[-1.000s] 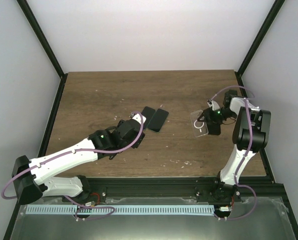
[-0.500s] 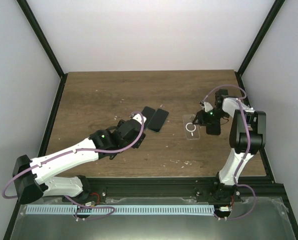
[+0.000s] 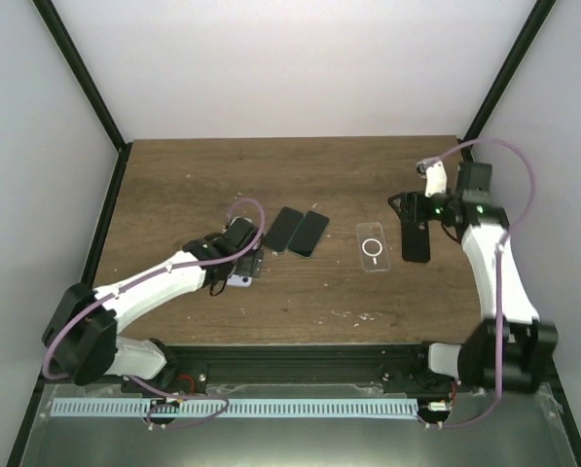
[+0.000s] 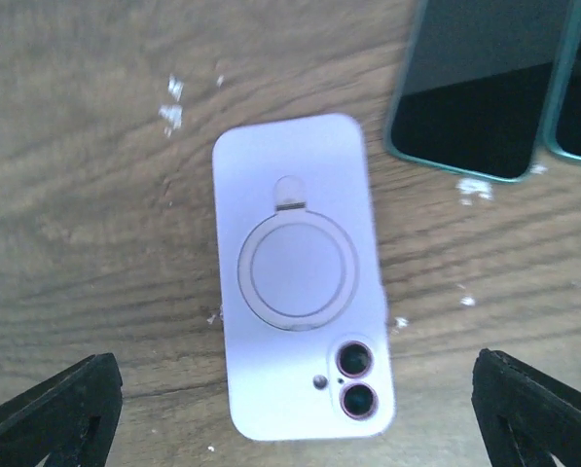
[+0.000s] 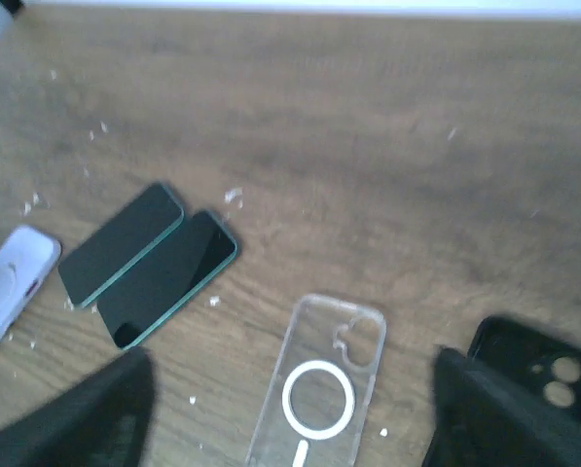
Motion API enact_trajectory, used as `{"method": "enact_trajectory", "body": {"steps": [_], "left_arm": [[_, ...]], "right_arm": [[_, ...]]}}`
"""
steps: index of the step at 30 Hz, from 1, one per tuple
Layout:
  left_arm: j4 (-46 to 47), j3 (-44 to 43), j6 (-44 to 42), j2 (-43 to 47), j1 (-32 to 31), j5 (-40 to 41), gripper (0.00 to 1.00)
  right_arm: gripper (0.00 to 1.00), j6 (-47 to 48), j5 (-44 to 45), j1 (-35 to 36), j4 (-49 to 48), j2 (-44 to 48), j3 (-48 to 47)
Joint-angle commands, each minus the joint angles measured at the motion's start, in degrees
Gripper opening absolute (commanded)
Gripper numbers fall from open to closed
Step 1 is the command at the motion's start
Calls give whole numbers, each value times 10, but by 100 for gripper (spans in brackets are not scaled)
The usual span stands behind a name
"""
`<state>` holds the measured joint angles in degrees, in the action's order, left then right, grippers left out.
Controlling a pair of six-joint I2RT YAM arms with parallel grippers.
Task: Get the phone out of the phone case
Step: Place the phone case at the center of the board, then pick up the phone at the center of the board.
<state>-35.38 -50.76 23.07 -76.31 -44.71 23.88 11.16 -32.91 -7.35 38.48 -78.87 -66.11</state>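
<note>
Nearest, at the lower left of the overhead view, the left arm reaches up across the brown wooden table (image 3: 193, 185). The left gripper (image 4: 295, 409) hangs over a lilac phone case (image 4: 300, 326). Its fingers (image 4: 61, 409) are spread wide at the two lower corners of the wrist view and hold nothing. The case lies flat and back-up on the table between them. A round ring sits at its middle, and two pink-rimmed camera lenses (image 4: 353, 361) sit at its near end, so a phone appears to be inside it.

Just beyond, toward the upper right of that view, lie two bare phones side by side with their dark screens up: one green-edged phone (image 3: 282, 229) and a second green-edged phone (image 3: 308, 233). Small white flecks dot the wood around them.

Farther right in the overhead view, a clear phone case (image 3: 373, 247) with a white ring lies flat. A black phone case (image 3: 416, 241) lies near it on the right.

The right gripper (image 5: 290, 418) hangs above the far end of the black case. Its fingers (image 5: 86, 413) are blurred but clearly apart, with nothing between them.
</note>
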Motion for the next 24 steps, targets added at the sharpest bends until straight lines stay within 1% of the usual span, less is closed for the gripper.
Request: {"method": "enact_trajectory", "body": {"steps": [1, 3, 4, 8, 13, 18, 24], "left_arm": [[49, -11, 16, -54, 67, -80, 100], [48, -33, 6, -95, 89, -87, 100], [42, -48, -1, -118, 98, -93, 100], [35, -86, -10, -187, 118, -109, 100], [37, -119, -15, -245, 129, -115, 100], [26, -137, -15, -274, 134, -122, 100], [9, -130, -11, -265, 140, -127, 100]], "right_arm": [[98, -23, 55, 1, -169, 136, 96], [100, -54, 75, 0, -211, 171, 135], [100, -66, 67, 0, -218, 177, 147], [100, -64, -36, 0, -214, 167, 170], [100, -46, -61, 0, -212, 174, 192], [100, -42, -87, 0, -211, 177, 201], [100, -37, -87, 0, -205, 173, 194]]}}
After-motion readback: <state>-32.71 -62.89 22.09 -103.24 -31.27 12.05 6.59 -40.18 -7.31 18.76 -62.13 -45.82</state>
